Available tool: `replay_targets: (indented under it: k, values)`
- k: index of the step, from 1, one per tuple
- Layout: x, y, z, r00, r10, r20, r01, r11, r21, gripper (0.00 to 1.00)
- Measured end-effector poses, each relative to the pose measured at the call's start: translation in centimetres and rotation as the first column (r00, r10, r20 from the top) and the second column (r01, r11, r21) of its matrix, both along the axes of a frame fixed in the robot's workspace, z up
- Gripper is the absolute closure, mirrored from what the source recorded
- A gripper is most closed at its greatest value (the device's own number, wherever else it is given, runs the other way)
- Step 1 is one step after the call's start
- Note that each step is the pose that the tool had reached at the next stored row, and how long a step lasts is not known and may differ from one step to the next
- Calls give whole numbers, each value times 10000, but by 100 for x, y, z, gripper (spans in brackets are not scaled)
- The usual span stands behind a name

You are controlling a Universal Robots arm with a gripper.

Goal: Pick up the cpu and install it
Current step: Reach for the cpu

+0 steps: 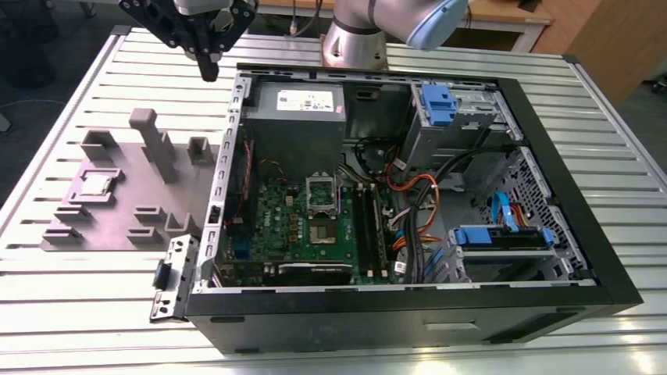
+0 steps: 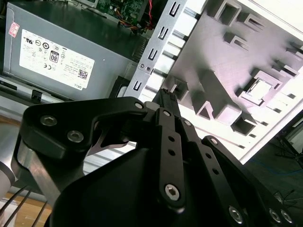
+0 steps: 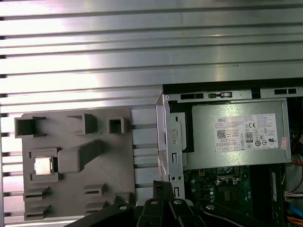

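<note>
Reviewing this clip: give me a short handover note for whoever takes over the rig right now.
Gripper: shut, holding nothing, raised over the table by the computer case corner nearest the power supply.
Cpu: lying in its recess on the grey fixture plate, at the exterior view's left of the case, untouched.
Motherboard: inside the open case.
Done: nothing yet.
Left: both the pick-up and the install.

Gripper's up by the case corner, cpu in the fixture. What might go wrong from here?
1. The cpu lies in a fixture pocket with tall blocks close by: the gripper may strike them.
2. The motherboard lies deep in the case, cables beside it: little room.
</note>
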State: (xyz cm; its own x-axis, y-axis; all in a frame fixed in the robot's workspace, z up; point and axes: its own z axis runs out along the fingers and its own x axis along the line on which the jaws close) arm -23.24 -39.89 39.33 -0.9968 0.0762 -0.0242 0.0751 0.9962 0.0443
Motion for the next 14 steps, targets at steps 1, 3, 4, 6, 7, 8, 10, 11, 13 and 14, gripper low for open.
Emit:
replay_targets:
  k: [1,3,4,6,7,8,10,11,13,14]
  values:
    - [-3,0,0,10000,0,0,0,10000,0,89]
    - [-10,0,0,10000,0,0,0,10000,0,89]
    - [-13,0,0,10000,0,0,0,10000,0,89]
    - [-20,0,0,10000,0,0,0,10000,0,89]
    - [-23,0,0,10000,0,0,0,10000,1,89]
    - [-26,0,0,10000,0,0,0,10000,0,89]
    - [-33,0,0,10000,0,0,0,10000,0,89]
    - [-36,0,0,10000,0,0,0,10000,1,89]
    - [-42,0,0,10000,0,0,0,10000,0,89]
    - [-46,0,0,10000,0,0,0,10000,0,89]
